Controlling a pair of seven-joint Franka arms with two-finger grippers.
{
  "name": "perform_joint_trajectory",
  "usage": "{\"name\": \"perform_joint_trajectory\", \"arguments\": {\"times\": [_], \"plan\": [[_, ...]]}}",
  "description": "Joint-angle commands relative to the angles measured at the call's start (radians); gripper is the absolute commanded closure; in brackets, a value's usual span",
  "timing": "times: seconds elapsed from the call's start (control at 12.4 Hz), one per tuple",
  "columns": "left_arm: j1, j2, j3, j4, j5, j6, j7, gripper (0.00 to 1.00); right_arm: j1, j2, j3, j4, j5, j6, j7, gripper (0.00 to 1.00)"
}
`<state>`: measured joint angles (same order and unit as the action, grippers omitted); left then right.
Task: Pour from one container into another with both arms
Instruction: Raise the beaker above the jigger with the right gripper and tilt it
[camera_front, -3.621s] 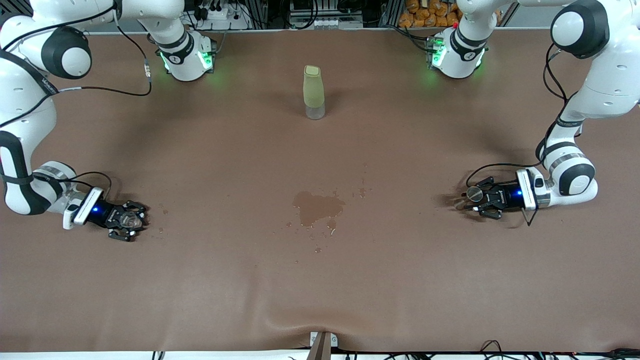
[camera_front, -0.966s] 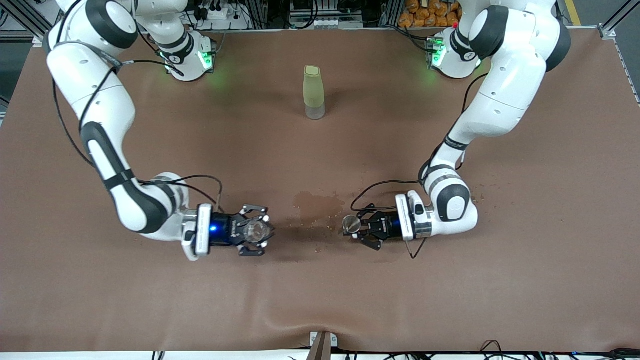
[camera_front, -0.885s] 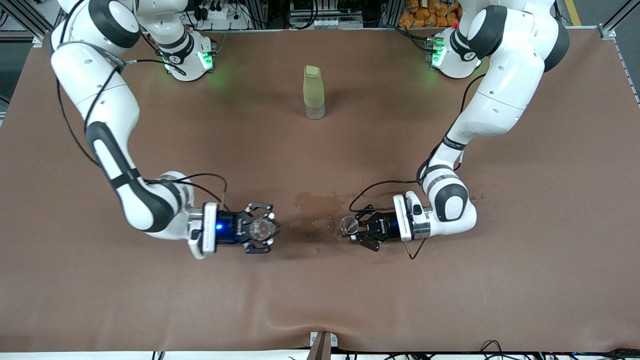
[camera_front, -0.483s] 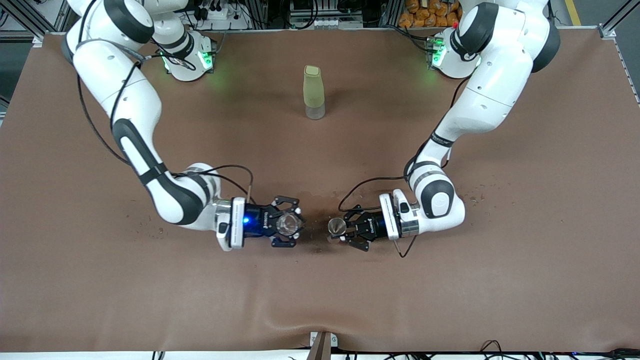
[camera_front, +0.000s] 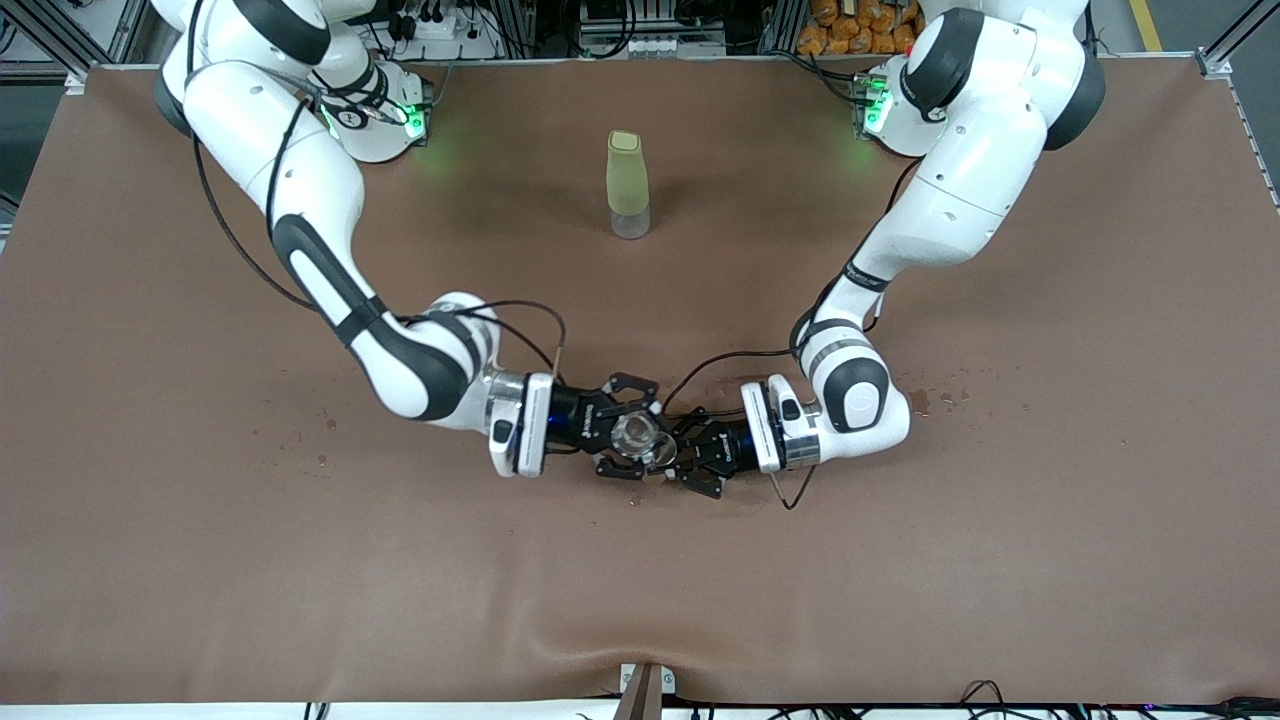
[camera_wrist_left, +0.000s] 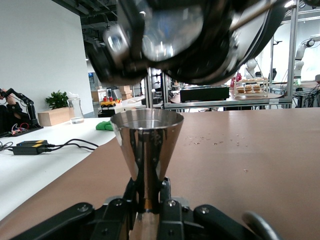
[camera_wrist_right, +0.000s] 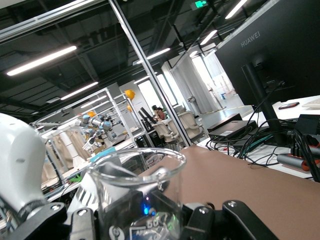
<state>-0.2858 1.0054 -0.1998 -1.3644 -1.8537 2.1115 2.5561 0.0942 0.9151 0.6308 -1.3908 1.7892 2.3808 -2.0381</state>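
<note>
My right gripper (camera_front: 630, 441) is shut on the tiny clear glass beaker (camera_front: 633, 436), over the middle of the table. In the right wrist view the beaker (camera_wrist_right: 134, 192) fills the space between my fingers, lip (camera_wrist_right: 161, 173) at its rim. My left gripper (camera_front: 692, 458) is shut on the silvery metal jigger (camera_front: 664, 451) at its narrow waist, upright. In the left wrist view the jigger (camera_wrist_left: 146, 142) stands up from my left gripper (camera_wrist_left: 148, 202), and the right gripper with the beaker (camera_wrist_left: 167, 32) hangs just above the jigger's mouth. I see no stream of liquid.
A tall pale-green bottle (camera_front: 627, 183) with a clear base stands farther from the front camera, midway between the arms' bases. Small wet spots (camera_front: 940, 400) mark the brown table cover (camera_front: 640, 580) toward the left arm's end. Cables trail from both wrists.
Both grippers have moved from the table's ends to its middle and now meet, the beaker coming over the jigger. The left has closed on the jigger; the right has stayed shut on the beaker.
</note>
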Motion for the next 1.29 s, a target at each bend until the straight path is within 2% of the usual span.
{"name": "perform_joint_trajectory", "arguments": {"times": [0.0, 0.16, 0.32, 0.56, 0.72, 0.89, 1.21], "plan": [[-0.020, 0.028, 0.013, 0.050, -0.036, 0.015, 0.042, 1.00, -0.022, -0.019, 0.090, -0.008, 0.053, 0.107, 0.018, 1.00], [-0.018, 0.030, 0.013, 0.050, -0.036, 0.024, 0.050, 1.00, -0.011, -0.019, 0.110, -0.010, 0.137, 0.109, 0.018, 1.00], [-0.015, 0.022, 0.034, 0.048, -0.029, 0.024, 0.052, 1.00, -0.005, -0.019, 0.130, -0.011, 0.179, 0.132, 0.029, 1.00], [-0.016, 0.018, 0.056, 0.044, -0.022, 0.022, 0.052, 1.00, -0.040, -0.019, 0.252, -0.010, 0.179, 0.303, 0.067, 1.00], [-0.004, 0.015, 0.056, 0.041, 0.011, 0.021, 0.040, 1.00, -0.059, -0.019, 0.312, -0.010, 0.179, 0.386, 0.111, 1.00], [0.005, 0.013, 0.054, 0.041, 0.033, 0.019, 0.033, 1.00, -0.063, -0.019, 0.335, -0.010, 0.179, 0.429, 0.133, 1.00], [0.008, -0.002, 0.051, 0.019, 0.041, 0.012, 0.010, 1.00, -0.076, -0.021, 0.334, -0.011, 0.168, 0.434, 0.128, 1.00]]}}
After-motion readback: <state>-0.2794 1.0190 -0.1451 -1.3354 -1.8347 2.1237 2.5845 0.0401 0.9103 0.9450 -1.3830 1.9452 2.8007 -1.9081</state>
